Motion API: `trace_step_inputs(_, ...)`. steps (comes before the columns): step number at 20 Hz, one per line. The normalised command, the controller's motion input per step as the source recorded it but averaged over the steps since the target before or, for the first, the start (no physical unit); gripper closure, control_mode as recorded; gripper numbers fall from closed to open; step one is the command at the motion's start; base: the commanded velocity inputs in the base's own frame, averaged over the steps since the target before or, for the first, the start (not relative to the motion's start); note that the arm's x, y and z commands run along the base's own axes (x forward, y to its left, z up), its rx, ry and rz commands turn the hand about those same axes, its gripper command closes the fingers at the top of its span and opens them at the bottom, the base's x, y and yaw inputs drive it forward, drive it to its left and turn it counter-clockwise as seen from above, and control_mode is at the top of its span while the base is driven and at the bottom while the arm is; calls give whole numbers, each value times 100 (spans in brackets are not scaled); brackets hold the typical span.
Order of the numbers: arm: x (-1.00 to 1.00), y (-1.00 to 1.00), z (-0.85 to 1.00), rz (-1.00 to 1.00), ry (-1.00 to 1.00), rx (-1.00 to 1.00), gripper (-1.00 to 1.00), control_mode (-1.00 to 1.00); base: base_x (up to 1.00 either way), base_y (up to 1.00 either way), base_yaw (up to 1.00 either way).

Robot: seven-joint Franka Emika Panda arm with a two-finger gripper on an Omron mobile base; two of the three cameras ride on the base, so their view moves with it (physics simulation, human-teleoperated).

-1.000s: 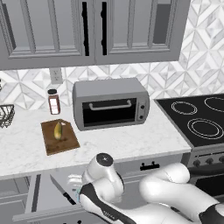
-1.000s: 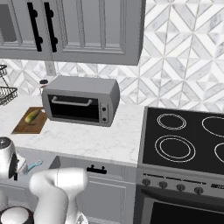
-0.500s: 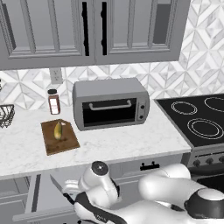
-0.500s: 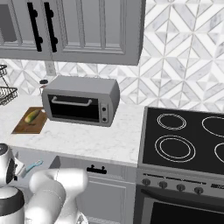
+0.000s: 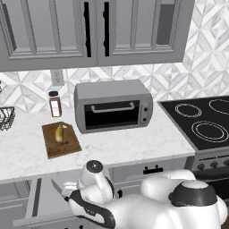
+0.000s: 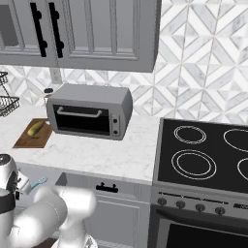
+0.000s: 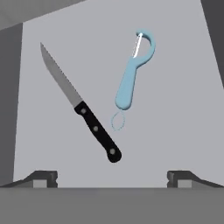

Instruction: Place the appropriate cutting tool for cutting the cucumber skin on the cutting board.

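Peeler (image 7: 130, 78) lies upper right of centre in my hand view, beside the knife (image 7: 83, 109) at centre left, both on the drawer (image 7: 175, 131) floor. My gripper (image 7: 112, 179) hangs above, fingers spread, empty. Cucumber (image 5: 59, 133) rests on the board (image 5: 62, 145).

A home kitchen. Grey cabinets (image 5: 89, 31) and a patterned tile backsplash (image 6: 193, 87) rise beyond the gripper, over a marble surface (image 5: 134, 143). A toaster oven (image 5: 112, 106) and a stove (image 6: 203, 155) stand there too.

Arm bent low, pincer (image 7: 112, 177) wide apart, pointing down
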Motion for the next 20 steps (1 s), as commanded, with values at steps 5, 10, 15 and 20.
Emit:
trace_step_inputs(5,1,14,-58,0,2,-2,-100,-100,0,0,0)
trace_step_inputs(10,-1,7,-38,0,0,-1,-100,-100,0,0,0)
trace_step_inputs(15,-3,0,-10,0,3,0,-100,-100,0,0,0)
trace_step_inputs(20,-4,0,-11,0,7,0,-100,-100,0,0,0)
